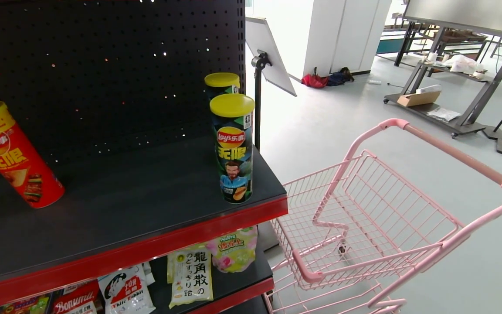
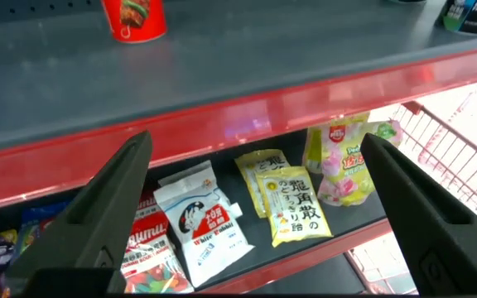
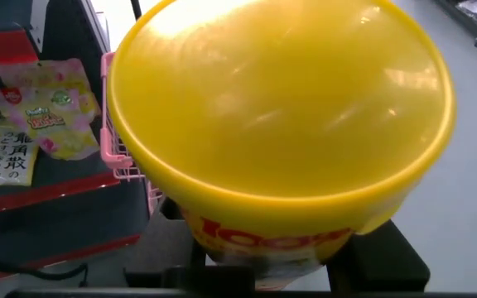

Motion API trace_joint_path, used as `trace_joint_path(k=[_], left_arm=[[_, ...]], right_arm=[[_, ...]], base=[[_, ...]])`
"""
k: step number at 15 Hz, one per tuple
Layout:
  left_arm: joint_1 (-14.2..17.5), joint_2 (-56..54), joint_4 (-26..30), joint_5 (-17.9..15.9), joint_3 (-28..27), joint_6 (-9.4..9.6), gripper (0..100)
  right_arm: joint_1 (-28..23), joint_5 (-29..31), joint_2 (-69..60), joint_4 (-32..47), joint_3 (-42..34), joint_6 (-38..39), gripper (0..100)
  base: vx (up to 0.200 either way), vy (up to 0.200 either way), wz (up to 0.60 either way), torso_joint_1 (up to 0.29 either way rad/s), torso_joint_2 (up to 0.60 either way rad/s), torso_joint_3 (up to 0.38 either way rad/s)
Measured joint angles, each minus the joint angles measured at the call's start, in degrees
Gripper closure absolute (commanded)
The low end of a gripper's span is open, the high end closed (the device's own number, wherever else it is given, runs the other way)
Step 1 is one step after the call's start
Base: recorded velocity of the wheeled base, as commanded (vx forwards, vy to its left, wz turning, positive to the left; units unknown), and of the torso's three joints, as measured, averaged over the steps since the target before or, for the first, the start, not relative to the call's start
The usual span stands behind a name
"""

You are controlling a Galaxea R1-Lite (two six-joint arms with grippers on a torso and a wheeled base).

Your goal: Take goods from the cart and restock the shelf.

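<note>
1. Restock part done: three cans stand on the shelf [image 1: 146, 192]. They are a red can [image 1: 13, 152] and two dark cans [image 1: 232, 148], one behind the other at the end nearest the cart [image 1: 408, 131].
2. My right fingers [image 3: 392, 261] appear clamped on a fourth, the held can [image 3: 280, 124]. Its yellow lid faces the wrist camera and its greyish body runs down between the fingers. It is not yet on the shelf.
3. My left fingers [image 2: 98, 215] are spread wide, with nothing between them. Beyond their tips runs the shelf's red edge, and past that lie bags [image 2: 292, 203] on the lower shelf [image 2: 367, 217].
4. The cart's basket shows bare wire as far as I can see. I judge the held can to be the last of the load, or among the last.
5. What is left, by my reckoning: carry the held can to the open stretch between the red can and the dark cans, stand it upright, and let the right fingers release.
</note>
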State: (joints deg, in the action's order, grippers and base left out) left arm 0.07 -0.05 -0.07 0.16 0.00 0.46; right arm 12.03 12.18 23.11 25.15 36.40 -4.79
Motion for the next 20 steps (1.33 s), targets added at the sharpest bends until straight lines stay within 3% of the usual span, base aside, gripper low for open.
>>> trace_joint_path(k=[11, 20], left_arm=[[0.0, 0.0, 0.0, 0.0, 0.0, -0.04, 0], [0.0, 0.0, 0.0, 0.0, 0.0, -0.02, 0]], right_arm=[[0.0, 0.3, 0.6, -0.2, -1.3, -1.8, 100], [0.0, 0.6, -0.5, -0.5, -3.2, -2.4, 100]], base=[[0.0, 0.0, 0.0, 0.12, -0.28, -0.163], [0.0, 0.0, 0.6, 0.004, 0.0, -0.001]])
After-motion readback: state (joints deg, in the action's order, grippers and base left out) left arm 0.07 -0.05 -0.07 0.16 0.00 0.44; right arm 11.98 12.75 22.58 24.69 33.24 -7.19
